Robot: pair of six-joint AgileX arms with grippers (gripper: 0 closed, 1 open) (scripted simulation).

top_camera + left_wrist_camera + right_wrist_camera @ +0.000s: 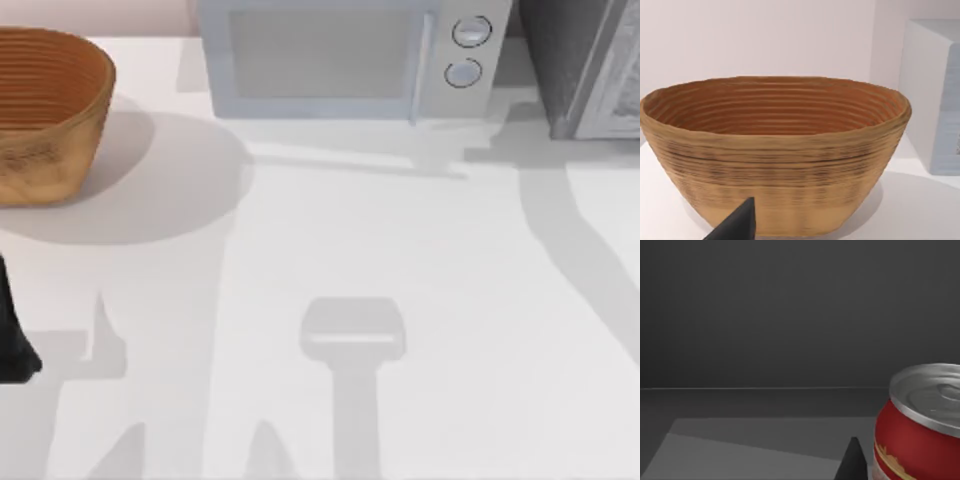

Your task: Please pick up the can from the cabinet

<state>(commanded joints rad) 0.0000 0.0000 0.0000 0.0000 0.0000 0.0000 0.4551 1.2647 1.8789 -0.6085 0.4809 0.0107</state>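
Evidently reaching into the dark grey cabinet (585, 70) at the table's far right corner, with the red cylindrical metal can with a silver lid (920, 425) standing upright on the grey cabinet floor, just beside a dark fingertip (852, 462) of the right gripper. Not touching yet, as far as can be judged; cannot tell whether the right fingers are apart or together. Needing, probably, to centre on the can's body, straddling it level and squeezing gently so as not to tip it against the back wall. Left arm (12, 340) idling at the table's left edge, facing the brown ribbed woven basket (775, 150), finger state likewise unclear. Working over a plain white tabletop (330, 260), a pale grey boxy microwave (350, 55) standing at the back.
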